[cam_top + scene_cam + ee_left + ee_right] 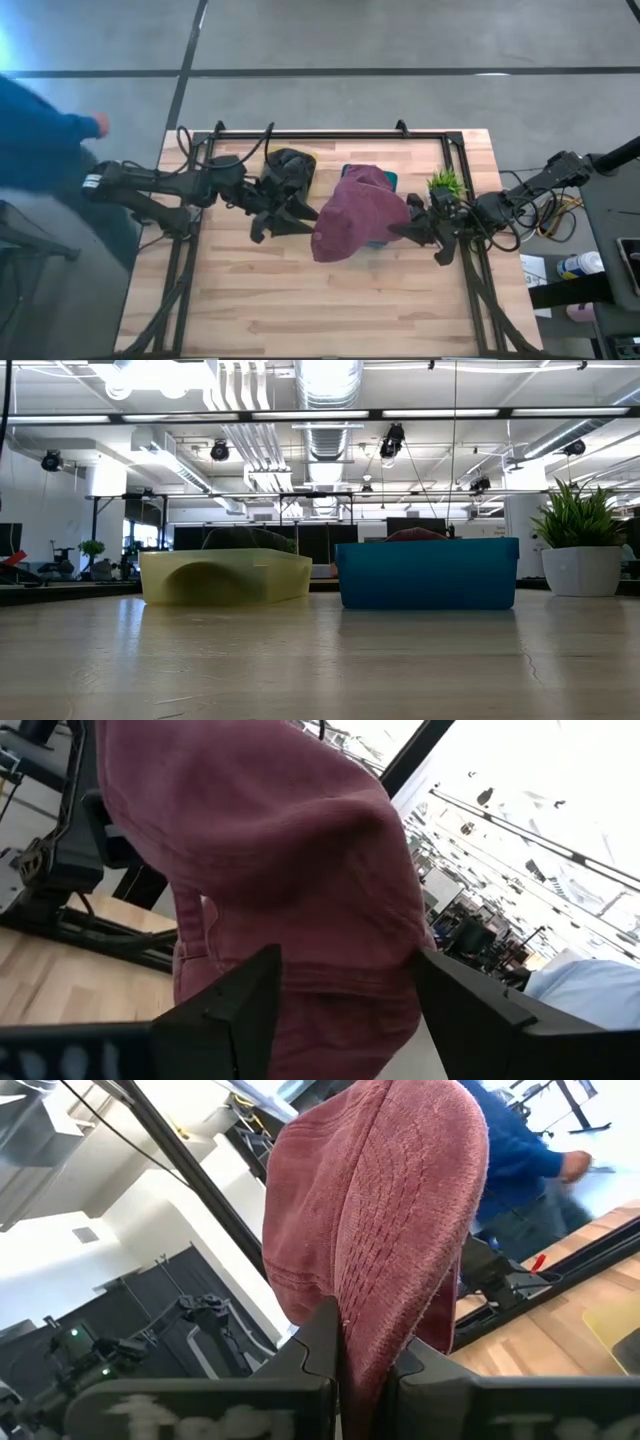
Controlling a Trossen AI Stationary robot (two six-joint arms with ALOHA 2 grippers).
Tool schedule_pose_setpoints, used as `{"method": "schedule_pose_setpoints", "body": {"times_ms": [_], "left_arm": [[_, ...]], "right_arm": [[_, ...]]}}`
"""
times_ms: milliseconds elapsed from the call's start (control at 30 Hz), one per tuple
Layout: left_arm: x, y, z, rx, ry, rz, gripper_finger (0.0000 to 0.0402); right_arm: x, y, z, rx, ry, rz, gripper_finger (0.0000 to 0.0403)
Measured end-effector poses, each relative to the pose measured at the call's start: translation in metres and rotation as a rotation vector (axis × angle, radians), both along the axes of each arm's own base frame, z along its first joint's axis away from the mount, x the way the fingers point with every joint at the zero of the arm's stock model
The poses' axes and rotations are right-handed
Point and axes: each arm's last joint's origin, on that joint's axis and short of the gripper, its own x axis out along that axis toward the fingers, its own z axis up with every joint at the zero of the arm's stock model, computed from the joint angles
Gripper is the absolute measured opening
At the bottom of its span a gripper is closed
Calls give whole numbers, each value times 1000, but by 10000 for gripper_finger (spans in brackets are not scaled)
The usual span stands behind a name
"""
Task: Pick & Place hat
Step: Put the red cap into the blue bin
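Note:
A maroon hat [355, 215] is held up over the blue bin [428, 572], whose teal corner [389, 179] shows behind it. My right gripper [412, 228] is on the hat's right side and shut on its fabric [365, 1345]. My left gripper [285, 218] is open on the hat's left side. In the left wrist view its two fingers [345, 990] stand on either side of the hat's lower part [300, 920]; I cannot tell whether they touch it. The low view shows only a maroon sliver [415, 534] above the bin's rim. My right gripper pinches a fold of the hat's ribbed fabric [375, 1315] between its two fingers, coming level from the table's right side. The hat stands up above the fingers [320, 1345], bulging and slack. Its lower part is hidden behind the fingers.
A yellow bin [225, 575] with a dark thing [290, 170] in it stands left of the blue bin. A potted plant [446, 183] stands at the far right. A person in blue [40, 140] is beyond the table's left edge. Bare wood [330, 300] lies toward the near edge.

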Motion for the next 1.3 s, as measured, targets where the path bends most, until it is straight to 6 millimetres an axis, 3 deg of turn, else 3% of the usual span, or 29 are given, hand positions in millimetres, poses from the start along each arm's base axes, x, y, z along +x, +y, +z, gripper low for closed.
{"method": "schedule_pose_setpoints", "body": {"times_ms": [367, 1300], "left_arm": [[-11, 1, 9, 8, -45, -1, 220], [18, -2, -14, -25, 50, -7, 220]], "right_arm": [[0, 0, -2, -9, 21, -16, 13], [1, -1, -2, -7, 25, -31, 13]]}}
